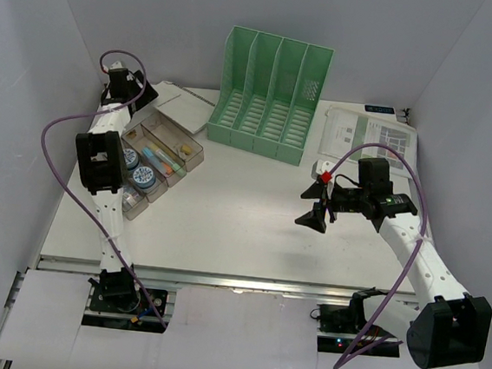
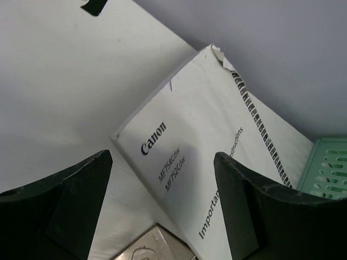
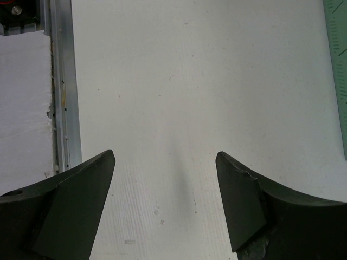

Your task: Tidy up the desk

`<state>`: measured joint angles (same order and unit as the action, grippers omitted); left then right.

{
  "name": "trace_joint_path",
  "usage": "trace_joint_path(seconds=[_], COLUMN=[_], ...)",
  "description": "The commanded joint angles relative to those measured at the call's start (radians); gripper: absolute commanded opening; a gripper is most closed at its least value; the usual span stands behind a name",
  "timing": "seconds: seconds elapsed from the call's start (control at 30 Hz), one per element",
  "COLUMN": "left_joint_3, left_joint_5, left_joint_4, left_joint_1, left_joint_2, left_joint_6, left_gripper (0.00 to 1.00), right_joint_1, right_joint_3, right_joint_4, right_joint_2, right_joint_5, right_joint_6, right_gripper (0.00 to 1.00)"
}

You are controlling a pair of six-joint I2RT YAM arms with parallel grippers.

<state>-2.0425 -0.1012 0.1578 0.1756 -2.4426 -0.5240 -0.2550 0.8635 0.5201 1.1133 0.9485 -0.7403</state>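
Left wrist view showed the left gripper (image 2: 162, 162) with jaws apart and nothing between them, poised over a Canon printer manual (image 2: 206, 124) lying flat at the far left corner of the white surface (image 1: 224, 226), probably lined up to lift it toward the green file rack (image 1: 272, 95). The right gripper (image 1: 313, 207) hung over the surface's middle right, jaws spread and empty, apparently keeping out of the way.

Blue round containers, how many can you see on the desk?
2, both in the clear box at left: one container against the left arm, the other beside it, nearer the front edge. The arm may hide more.
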Motion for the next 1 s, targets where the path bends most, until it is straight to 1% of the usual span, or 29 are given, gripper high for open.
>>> trace_joint_path(seconds=[0.0, 0.03, 0.07, 0.13, 0.2, 0.37, 0.4, 0.43, 0.5, 0.57, 0.7, 0.8, 0.9, 0.97], left_joint_3=[-0.109, -0.130, -0.155, -0.202, -0.216, -0.219, -0.218, -0.217, -0.213, -0.198, -0.152, -0.119, -0.095, -0.085], left_joint_5=[-0.042, -0.058, -0.078, -0.131, -0.149, -0.187, -0.197, -0.209, -0.235, -0.265, -0.303, -0.332, -0.351, -0.364], left_joint_4=[-0.005, -0.001, 0.002, 0.004, 0.001, -0.035, -0.039, -0.047, -0.067, -0.101, -0.196, -0.274, -0.321, -0.334], left_joint_1=[-0.004, -0.004, -0.004, -0.003, -0.002, 0.004, 0.008, 0.011, 0.018, 0.024, 0.029, 0.030, 0.030, 0.030], left_joint_2=[-0.041, -0.060, -0.079, -0.118, -0.144, -0.154, -0.149, -0.144, -0.129, -0.099, -0.036, 0.026, 0.075, 0.104], left_joint_6=[-0.050, -0.067, -0.092, -0.129, -0.161, -0.200, -0.204, -0.212, -0.224, -0.239, -0.272, -0.311, -0.353, -0.361], left_gripper=[0.87, 0.86, 0.83, 0.69, 0.59, 0.44, 0.39, 0.31, 0.19, 0.11, 0.09, 0.04, 0.00, 0.00], right_joint_1=[0.012, 0.015, 0.016, 0.022, 0.026, 0.032, 0.033, 0.034, 0.038, 0.045, 0.056, 0.063, 0.067, 0.073], right_joint_3=[0.018, 0.018, 0.017, 0.018, 0.017, 0.018, 0.018, 0.017, 0.017, 0.014, 0.013, 0.011, 0.011, 0.010], right_joint_4=[-0.024, -0.023, -0.023, -0.023, -0.022, -0.022, -0.022, -0.023, -0.023, -0.023, -0.023, -0.023, -0.024, -0.023], right_joint_2=[-0.019, -0.020, -0.020, -0.021, -0.022, -0.026, -0.028, -0.030, -0.031, -0.037, -0.041, -0.042, -0.044, -0.045], right_joint_5=[0.015, 0.015, 0.015, 0.015, 0.015, 0.015, 0.015, 0.016, 0.021, 0.027, 0.035, 0.036, 0.037, 0.038], right_joint_6=[0.001, 0.001, 0.002, 0.003, 0.004, 0.005, 0.004, 0.004, 0.004, 0.004, 0.006, 0.007, 0.006, 0.004], right_gripper=[0.81, 0.81, 0.81, 0.81, 0.81, 0.81, 0.81, 0.81, 0.80, 0.80, 0.80, 0.80, 0.80, 0.80])
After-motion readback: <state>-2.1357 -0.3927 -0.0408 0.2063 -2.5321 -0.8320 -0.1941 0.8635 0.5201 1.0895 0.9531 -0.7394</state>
